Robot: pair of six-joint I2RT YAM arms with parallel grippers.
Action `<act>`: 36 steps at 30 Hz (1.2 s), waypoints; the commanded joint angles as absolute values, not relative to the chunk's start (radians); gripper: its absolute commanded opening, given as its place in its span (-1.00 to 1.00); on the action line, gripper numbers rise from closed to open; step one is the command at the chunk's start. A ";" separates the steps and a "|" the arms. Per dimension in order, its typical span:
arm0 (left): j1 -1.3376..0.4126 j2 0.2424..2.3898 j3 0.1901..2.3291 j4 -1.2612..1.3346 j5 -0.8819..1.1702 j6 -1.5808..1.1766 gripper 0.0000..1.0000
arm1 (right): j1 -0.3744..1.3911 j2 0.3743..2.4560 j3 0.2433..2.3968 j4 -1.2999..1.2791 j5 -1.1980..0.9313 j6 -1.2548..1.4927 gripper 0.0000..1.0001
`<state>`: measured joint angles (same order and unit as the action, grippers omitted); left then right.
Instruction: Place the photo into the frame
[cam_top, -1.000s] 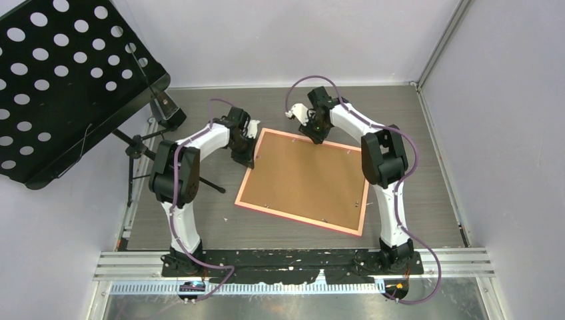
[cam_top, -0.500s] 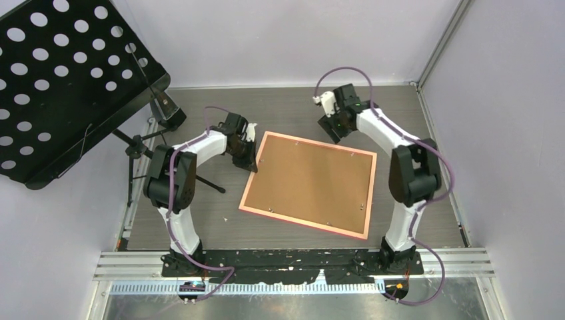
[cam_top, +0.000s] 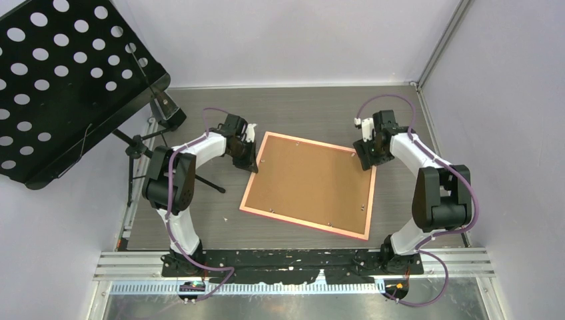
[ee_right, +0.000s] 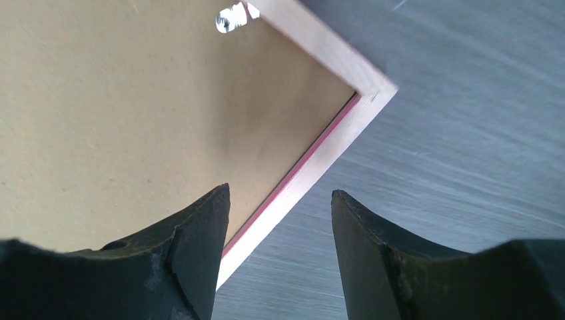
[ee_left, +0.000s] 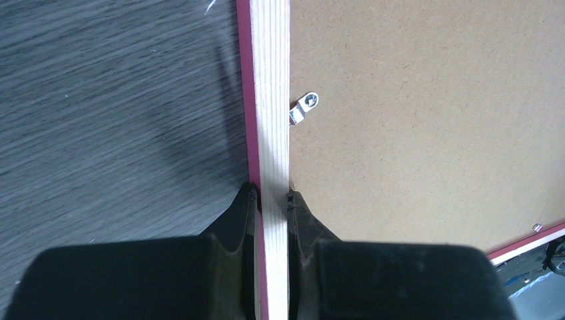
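The frame (cam_top: 308, 184) lies face down on the table, its brown board back up, with a thin pink-orange rim and small metal clips (ee_left: 305, 107). My left gripper (cam_top: 248, 160) is shut on the frame's left rail (ee_left: 271, 100), one finger on each side. My right gripper (cam_top: 366, 157) is open above the frame's far right corner (ee_right: 373, 87), its fingers straddling the right rail (ee_right: 293, 190) without touching it. The photo is not in view.
A black perforated music stand (cam_top: 60, 80) on a tripod fills the back left beside the left arm. Grey walls close in the table at the back and right. A metal rail (cam_top: 293, 263) runs along the near edge.
My right arm has swung from the frame's far edge to its far right corner. The frame has shifted slightly. My left gripper keeps its hold on the left rail.
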<state>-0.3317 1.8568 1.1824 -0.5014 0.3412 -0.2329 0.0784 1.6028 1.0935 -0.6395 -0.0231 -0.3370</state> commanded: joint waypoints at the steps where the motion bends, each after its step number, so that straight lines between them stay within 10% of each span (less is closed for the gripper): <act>1: -0.348 1.866 1.141 -0.531 0.365 -0.227 -1.00 | 0.046 1.555 1.046 -0.634 -0.089 -0.333 0.25; 36: -0.348 1.842 1.089 -0.559 0.490 -0.212 -1.00 | -0.083 1.946 1.321 -0.690 -0.322 -0.327 -0.88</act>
